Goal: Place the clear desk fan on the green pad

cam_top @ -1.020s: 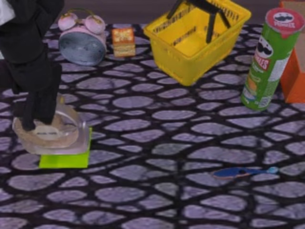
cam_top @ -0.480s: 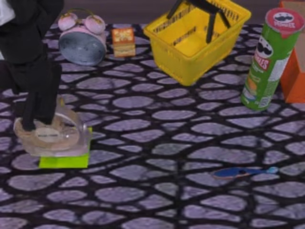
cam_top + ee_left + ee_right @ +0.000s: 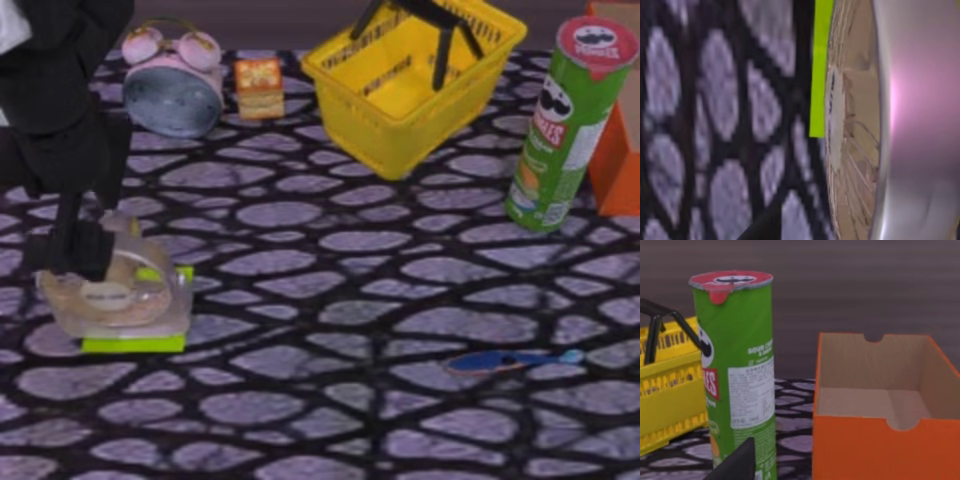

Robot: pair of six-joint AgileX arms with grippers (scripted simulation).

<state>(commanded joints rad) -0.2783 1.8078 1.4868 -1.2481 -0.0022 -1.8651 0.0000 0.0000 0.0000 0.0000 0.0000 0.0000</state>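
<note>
The clear desk fan (image 3: 115, 295), with its tan grille and see-through body, rests on the green pad (image 3: 135, 343) at the table's left. It covers most of the pad, leaving a lime strip along the near edge and a bit at the right corner. My left gripper (image 3: 85, 262) reaches down from above and is open at the fan's upper rim. In the left wrist view the fan (image 3: 855, 125) fills the right part, with the pad (image 3: 820, 65) beside it and one dark finger (image 3: 757, 230) in view. My right gripper (image 3: 790, 476) is parked out of the top view, open and holding nothing.
A pink alarm clock (image 3: 172, 85) and a small orange packet (image 3: 259, 87) stand behind the fan. A yellow basket (image 3: 410, 80) sits at the back middle. A green chips can (image 3: 560, 130) and an orange box (image 3: 615, 150) are at the right. A blue toothbrush (image 3: 510, 360) lies front right.
The left gripper has lowered the fan and shifted it slightly right. The fan now sits on the pad and hides more of the green.
</note>
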